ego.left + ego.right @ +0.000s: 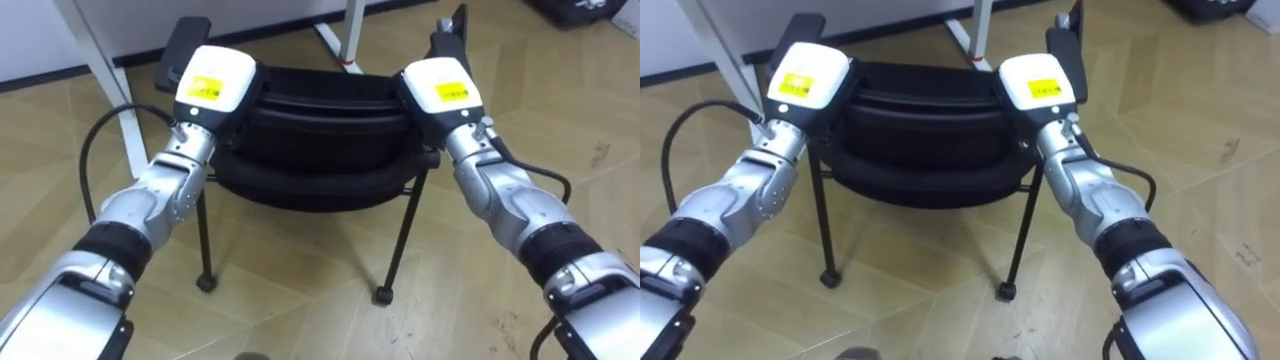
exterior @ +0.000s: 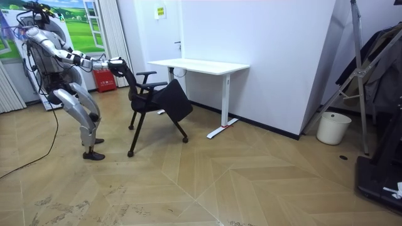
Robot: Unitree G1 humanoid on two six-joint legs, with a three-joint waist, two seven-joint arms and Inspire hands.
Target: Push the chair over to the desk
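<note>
Left eye view first: the left hand (image 1: 213, 85) sits on the top edge of the black chair (image 1: 318, 140), at the corner of its back, and the right hand (image 1: 441, 88) is planted on the opposite corner. The curved backrest spans the gap between them. Both hands reach over and behind that edge, so I cannot tell whether either one is loose or clasped. Just beyond the left hand an armrest (image 1: 186, 45) pokes out. Below the hands, the chair's thin legs run down to the wooden floor (image 1: 300, 310). Past the backrest, further off, a white desk leg (image 1: 352, 35) stands on the floor.

Over to the room view: the robot stands at the room view's left, knees bent, arms stretched out level, hands meeting the top of the chair's back. The chair is directly ahead of the hands, and beyond it is a white desk (image 2: 200, 64) against the wall.

Right eye view: same picture, a hand on each upper corner and the backrest between them.
</note>
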